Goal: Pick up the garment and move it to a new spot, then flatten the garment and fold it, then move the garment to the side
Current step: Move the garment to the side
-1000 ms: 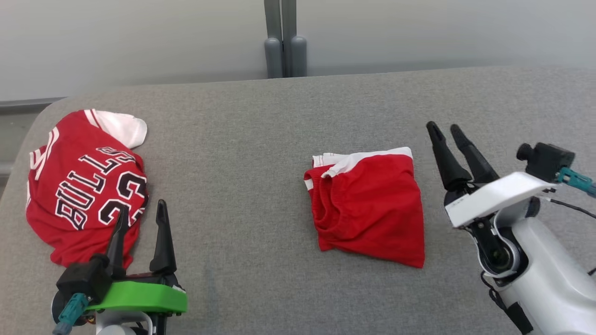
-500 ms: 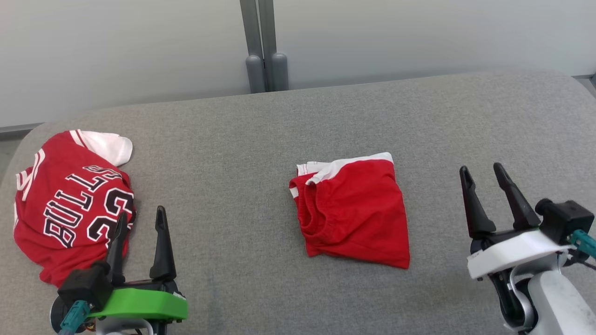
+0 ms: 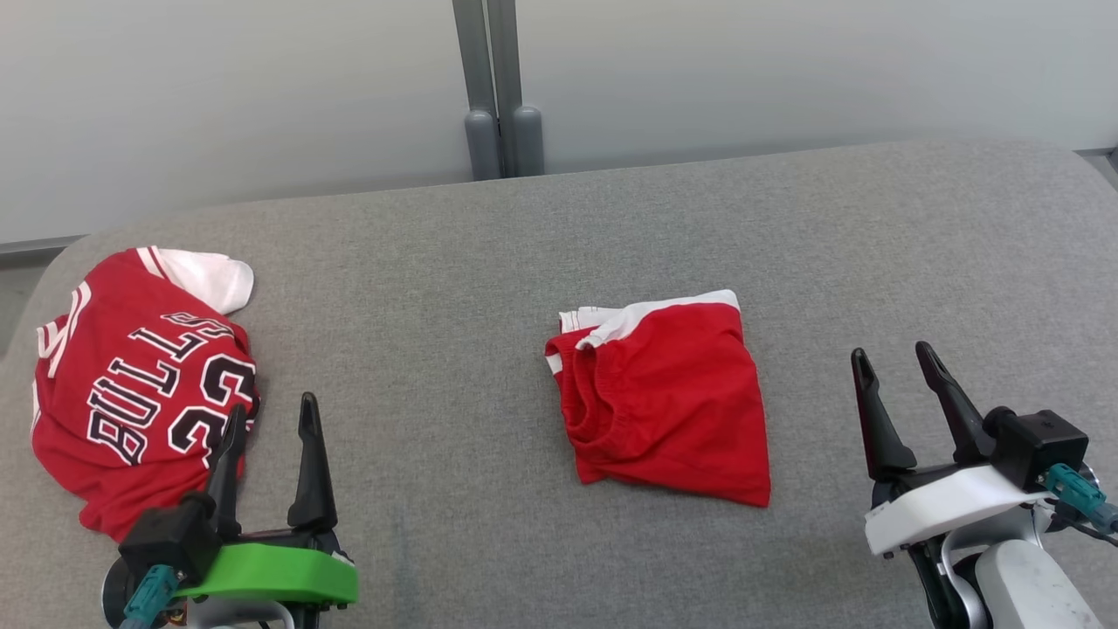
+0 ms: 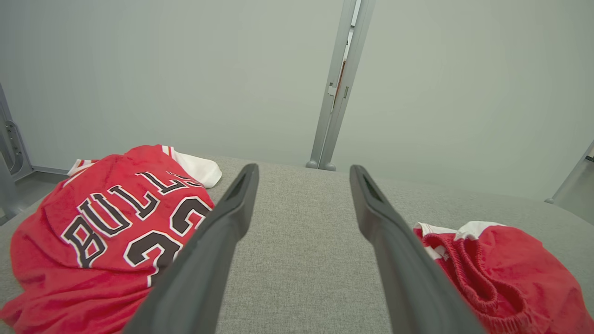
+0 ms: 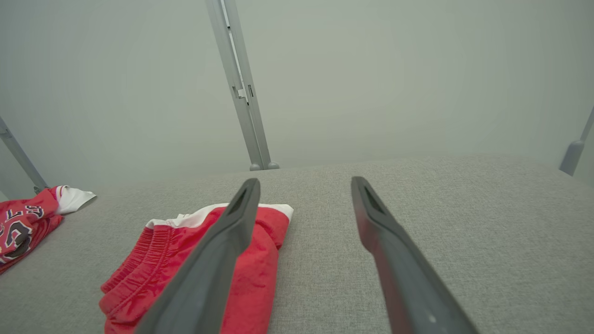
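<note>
Head view: noting left gripper [image 3: 272,406] and right gripper [image 3: 891,350] both spread, holding nothing. Noting crumpled jersey [image 3: 131,384] just ahead-left of left gripper, folded shorts [image 3: 672,411] lying between grippers. Judging pick-up pending; calling for right gripper reaching, pinching shorts.

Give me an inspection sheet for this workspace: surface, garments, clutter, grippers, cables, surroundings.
Surface: grey fabric-covered table, flat.
Job's things: red Bulls jersey crumpled at the left end; red shorts with white trim folded near the middle; the two lie apart.
Clutter: nothing seen.
Grippers: left gripper open at the jersey's near edge, holding nothing; right gripper open to the right of the shorts, holding nothing.
Cables: left wrist cable and right wrist cable, teal plugs, neither lying on a garment.
Surroundings: pale wall and grey post behind the table.
</note>
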Controlling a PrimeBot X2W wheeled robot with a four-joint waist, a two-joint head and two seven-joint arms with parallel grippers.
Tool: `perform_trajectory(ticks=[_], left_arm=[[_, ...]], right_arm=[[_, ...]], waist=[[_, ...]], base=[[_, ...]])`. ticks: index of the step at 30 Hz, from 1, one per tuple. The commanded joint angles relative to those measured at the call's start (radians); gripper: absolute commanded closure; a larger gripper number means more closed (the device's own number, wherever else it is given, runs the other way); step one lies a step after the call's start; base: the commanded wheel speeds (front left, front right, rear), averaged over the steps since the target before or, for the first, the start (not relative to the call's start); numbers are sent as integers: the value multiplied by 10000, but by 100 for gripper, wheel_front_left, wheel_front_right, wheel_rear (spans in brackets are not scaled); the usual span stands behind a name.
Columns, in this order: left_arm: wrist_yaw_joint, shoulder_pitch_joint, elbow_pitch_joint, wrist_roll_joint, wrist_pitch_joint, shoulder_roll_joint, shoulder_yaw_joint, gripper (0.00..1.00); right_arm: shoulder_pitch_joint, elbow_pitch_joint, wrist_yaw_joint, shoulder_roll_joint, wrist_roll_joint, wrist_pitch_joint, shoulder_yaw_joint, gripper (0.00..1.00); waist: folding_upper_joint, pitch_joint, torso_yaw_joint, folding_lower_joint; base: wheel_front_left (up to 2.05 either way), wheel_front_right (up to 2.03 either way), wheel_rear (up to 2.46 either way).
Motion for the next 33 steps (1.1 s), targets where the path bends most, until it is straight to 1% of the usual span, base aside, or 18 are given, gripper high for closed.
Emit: perform_trajectory(ticks=[1,5,7,11,16,21,25,29,33], left_arm=[[14,125,1,72,-26,22,19,0],[43,101,-10,103,-28,22,14,0],[49,52,-16,112,-26,22,-4,0],[34,-120,5,65,-28,22,-120,0],[97,-211,46,-53,-26,22,-251,0],[112,-309,92,-98,-26,24,-315,0],[110,-358,83,-63,-26,22,-306,0],[50,-417,108,-36,-26,20,-273,0],[25,-470,133,-54,-26,22,-266,0]], right_arm=[[110,31,5,1,-90,-45,-35,0],[-111,185,5,28,-160,-45,102,0],[-344,457,5,38,-146,22,217,0],[-1227,1417,5,213,134,886,506,0],[-2354,2706,3,143,200,2033,770,0],[-2985,3973,3,220,368,2837,353,0],[-3246,4846,5,361,478,3268,-93,0],[-3308,5434,3,509,808,3502,-257,0],[-3394,5844,3,633,1205,3742,-209,0]], waist=[[0,-4,9,0],[0,24,25,0],[0,59,41,0],[0,169,196,0],[0,282,615,0],[0,451,1164,0],[0,609,1537,0],[0,721,1735,0],[0,780,1809,0]], base=[[0,0,0],[0,0,0],[0,0,0],[0,0,0],[0,0,0],[0,0,0],[0,0,0],[0,0,0],[0,0,0]])
